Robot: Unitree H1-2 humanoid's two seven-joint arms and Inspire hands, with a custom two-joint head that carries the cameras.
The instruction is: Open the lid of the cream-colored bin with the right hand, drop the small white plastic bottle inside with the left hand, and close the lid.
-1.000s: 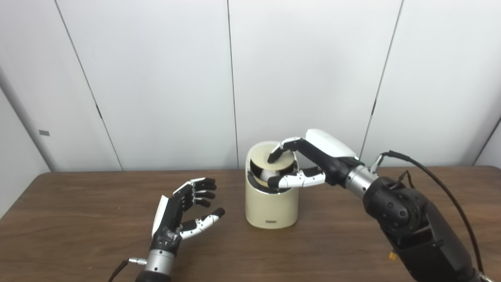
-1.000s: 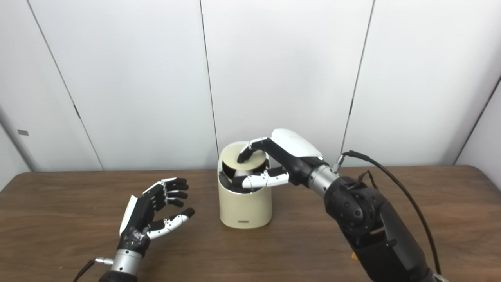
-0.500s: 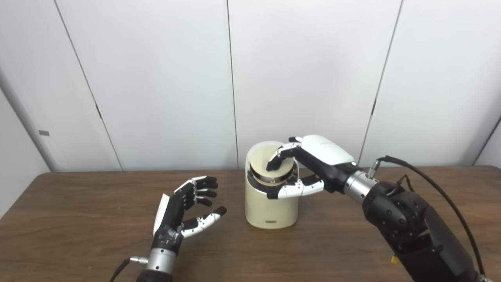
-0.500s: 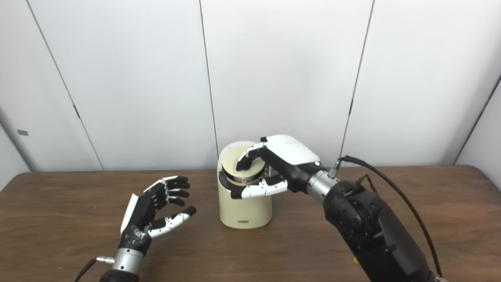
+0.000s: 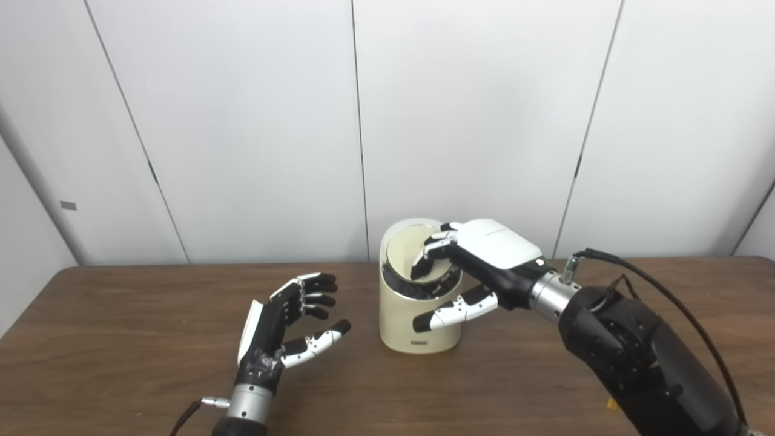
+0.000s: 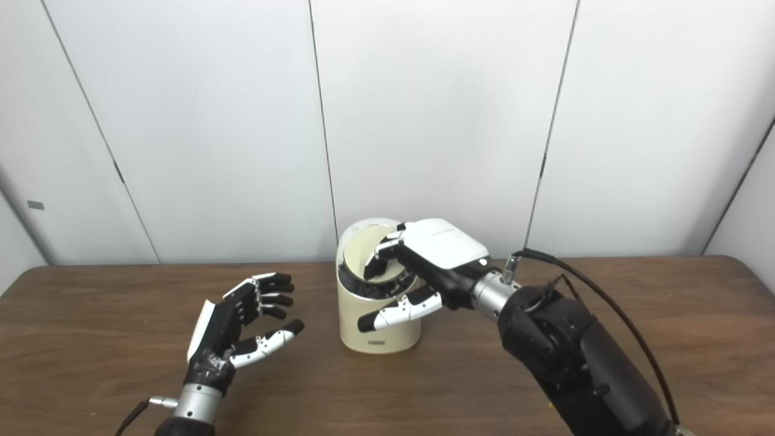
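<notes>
Right hand (image 5: 484,260) pressing on bin (image 5: 418,321) lid (image 5: 421,257).
Fingertips (image 5: 419,270) curled down onto lid, thumb spread beside bin wall; left hand (image 5: 284,330) open, empty.

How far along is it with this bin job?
The drop looks done: the left hand is empty and open, no bottle in view. Now the right hand has its fingers pressing the bin lid. Left: lifting that hand away, since the lid is already down.

Two head cameras, side by side, look down and forward at the same brown wooden surface (image 5: 121,315) and white panelled wall (image 6: 181,121).
</notes>
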